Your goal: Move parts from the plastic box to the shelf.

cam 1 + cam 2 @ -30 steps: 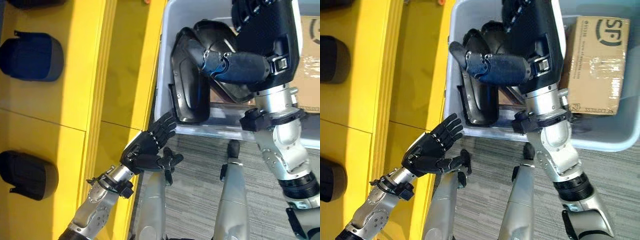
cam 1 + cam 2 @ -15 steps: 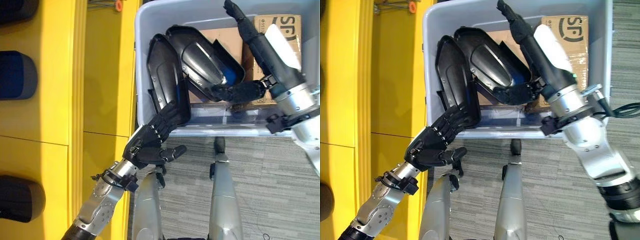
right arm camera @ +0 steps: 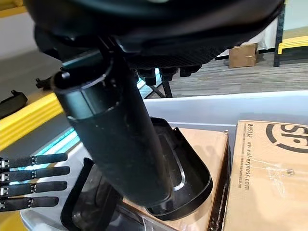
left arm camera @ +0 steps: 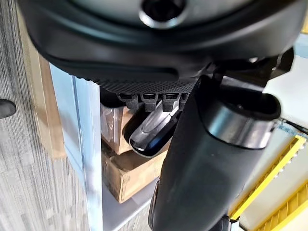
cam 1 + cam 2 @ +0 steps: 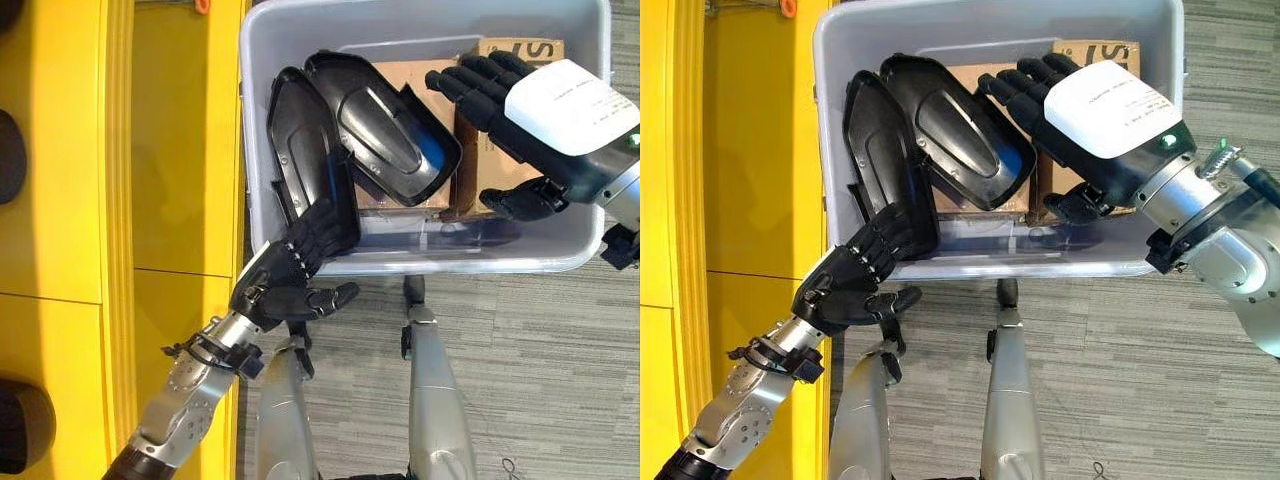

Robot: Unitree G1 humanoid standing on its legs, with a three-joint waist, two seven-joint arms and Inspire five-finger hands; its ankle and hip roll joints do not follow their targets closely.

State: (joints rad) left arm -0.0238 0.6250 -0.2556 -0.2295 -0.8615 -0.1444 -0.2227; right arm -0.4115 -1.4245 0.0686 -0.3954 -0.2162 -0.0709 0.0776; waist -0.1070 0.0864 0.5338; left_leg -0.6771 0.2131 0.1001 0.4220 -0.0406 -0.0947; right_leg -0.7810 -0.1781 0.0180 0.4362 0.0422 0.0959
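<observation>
The left hand (image 5: pixel 275 285) reaches up from lower left, fingers straight (thumb out sideways). The right hand (image 5: pixel 1080 115) reaches in from the right, fingers extended.

Glossy black plastic parts (image 5: pixel 380 125), translucent plastic box (image 5: pixel 420 30), cardboard (image 5: pixel 500 170)

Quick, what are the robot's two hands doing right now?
Left hand: open, straight fingers against a black part.
Right hand: open, holding nothing, over the box.

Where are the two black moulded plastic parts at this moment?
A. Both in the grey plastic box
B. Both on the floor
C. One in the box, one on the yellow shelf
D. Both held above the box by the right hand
A: both black moulded plastic parts lie inside the grey plastic box, on the cardboard boxes.
</observation>
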